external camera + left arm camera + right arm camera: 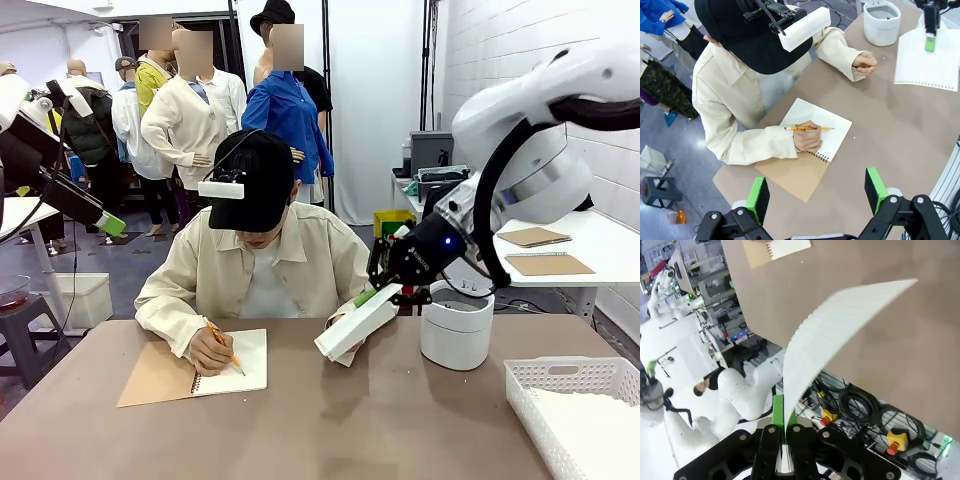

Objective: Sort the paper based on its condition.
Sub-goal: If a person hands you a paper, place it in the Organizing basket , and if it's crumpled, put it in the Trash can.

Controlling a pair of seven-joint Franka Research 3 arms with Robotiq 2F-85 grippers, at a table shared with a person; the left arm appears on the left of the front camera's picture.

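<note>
item: paper [358, 322], one loose white sheet.

location: held in the air above the brown surface [400, 430], right of centre, near the person's closed fist [865, 62] and a white round tub [457, 325]. clear of the surface. in front view it hangs tilted, low end toward robot's left, seen near edge-on.

condition: right wrist view shows faint ruled lines. the sheet bows in one long curve and its free end swings off to one side. the edge away from the fingers is ragged w/ a row of small binding holes, which also show as dots in left wrist view. the face looks smooth where visible. front view is too oblique to judge creases.

r gripper [784, 416]: fingers pinched tight on one edge of the sheet, green pads pressed on either side of it.

l gripper [816, 192]: fingers spread wide, empty, raised at robot's left, looking down on the person and the surface.

other: person at far side, cream shirt, black cap, writes w/ a yellow pencil [807, 128] on the white page of an open spiral notebook [815, 125] w/ its kraft cover folded out flat. white slotted basket [560, 368] sits at robot's right near corner. its contents are white, cannot tell what.
</note>
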